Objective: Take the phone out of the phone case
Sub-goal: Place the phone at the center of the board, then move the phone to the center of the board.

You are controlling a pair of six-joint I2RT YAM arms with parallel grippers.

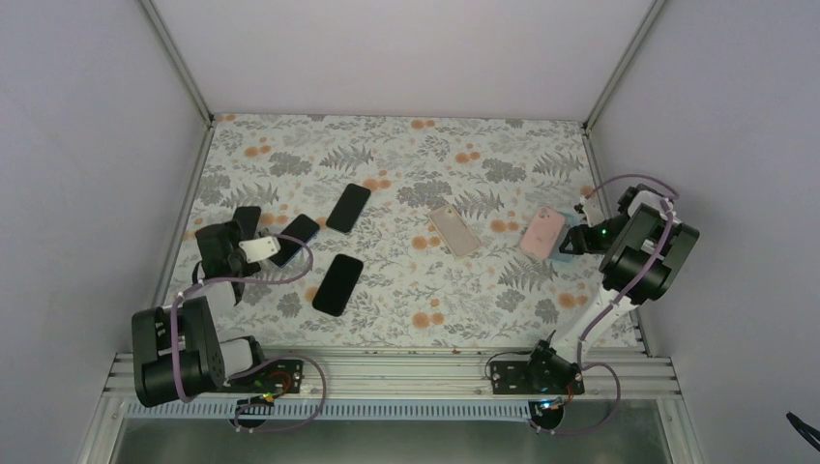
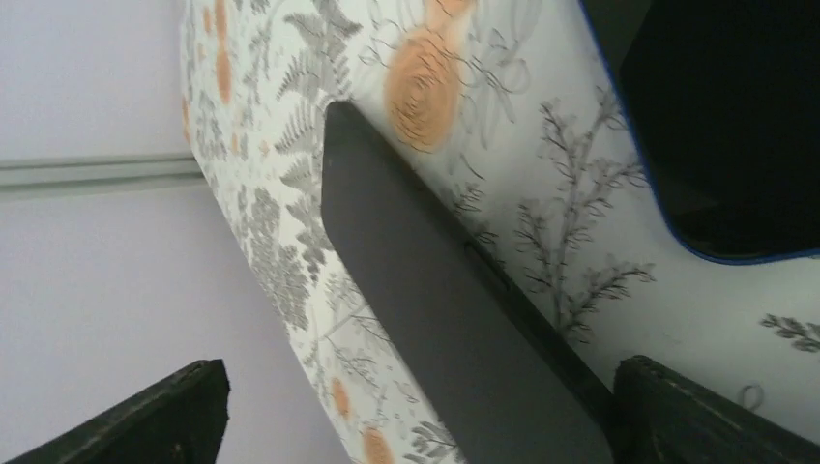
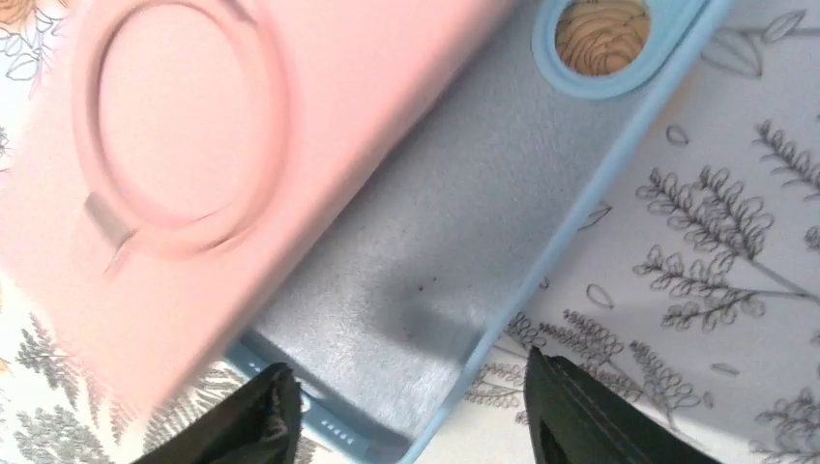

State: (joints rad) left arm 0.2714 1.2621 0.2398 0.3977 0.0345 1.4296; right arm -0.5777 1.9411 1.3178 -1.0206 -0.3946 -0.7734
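A pink phone case (image 1: 542, 233) lies back up at the right and partly covers an empty light-blue case (image 1: 565, 249). In the right wrist view the pink case (image 3: 222, 145) shows a round ring, and the blue case (image 3: 435, 280) shows its grey lining and camera hole. My right gripper (image 3: 411, 416) is open, with its fingers on either side of the blue case's lower corner; it also shows in the top view (image 1: 575, 240). My left gripper (image 1: 235, 235) is open over a dark grey phone (image 2: 435, 319) at the mat's left edge, and nothing is gripped (image 2: 416, 430).
A blue-cased phone (image 1: 295, 239) lies just right of the left gripper and shows in the left wrist view (image 2: 735, 126). Two black phones (image 1: 348, 207) (image 1: 337, 284) and a beige phone (image 1: 454, 229) case lie mid-mat. Walls close in on both sides.
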